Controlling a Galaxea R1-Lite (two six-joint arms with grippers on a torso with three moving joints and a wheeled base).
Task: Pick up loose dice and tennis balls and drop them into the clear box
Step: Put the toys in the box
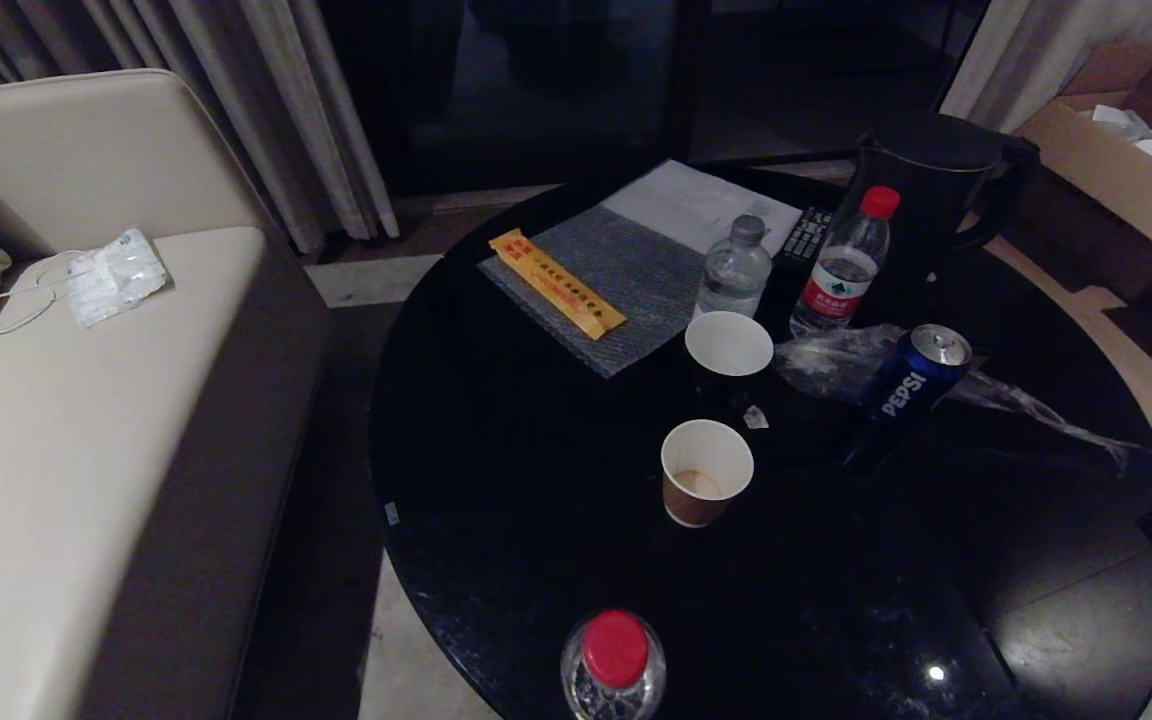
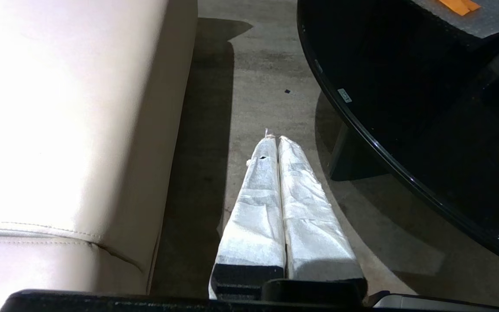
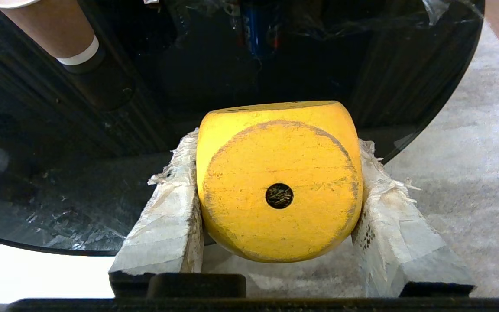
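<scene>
My right gripper point(image 3: 277, 145) is shut on a yellow die point(image 3: 278, 190), whose one-pip face looks at the wrist camera. The taped fingers point(image 3: 169, 216) press it from both sides, close to the edge of the black round table point(image 3: 180, 78). In the left wrist view, my left gripper point(image 2: 277, 139) hangs shut and empty over the floor between the sofa point(image 2: 59, 130) and the table. Neither arm shows in the head view. The tennis balls and the clear box are out of view.
The black table point(image 1: 536, 500) carries two paper cups point(image 1: 706, 470), a Pepsi can point(image 1: 914, 385), water bottles point(image 1: 841, 265), a dark kettle point(image 1: 936, 190) and a red-capped bottle point(image 1: 614, 655) at the front edge. A beige sofa point(image 1: 66, 430) stands left, a cardboard box point(image 1: 1116, 160) far right.
</scene>
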